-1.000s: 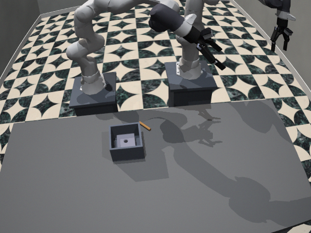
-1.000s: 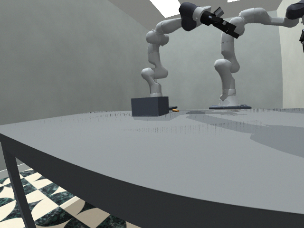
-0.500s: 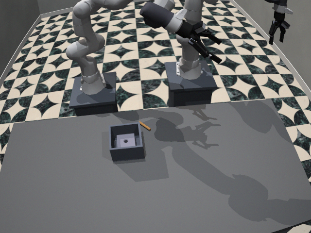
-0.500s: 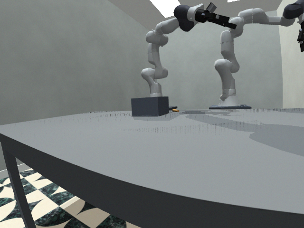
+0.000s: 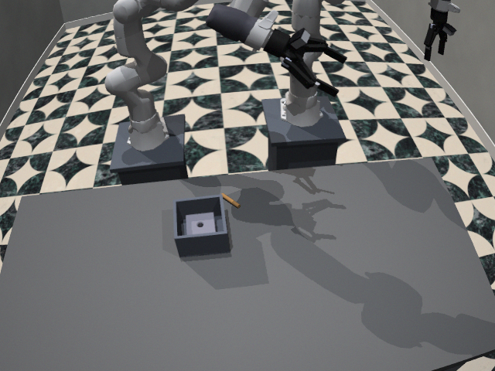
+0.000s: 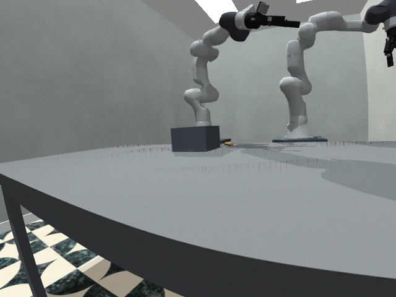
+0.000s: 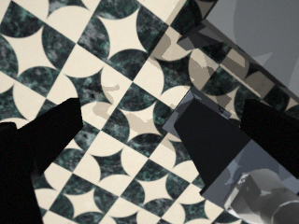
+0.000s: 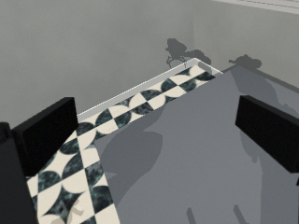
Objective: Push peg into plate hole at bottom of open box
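The orange peg lies flat on the table, just outside the back right corner of the open dark box in the top view. Inside the box is a pale plate with a round hole, which looks empty. My right gripper is open and empty, high above the table's back and to the right of the peg, with its fingers nearly level. My left gripper is open and empty, high at the far right, pointing down.
The grey table carries the box and peg. Two arm pedestals stand behind its back edge. Walls surround the tiled floor. The right arm reaches across in front of the left arm's base in the top view.
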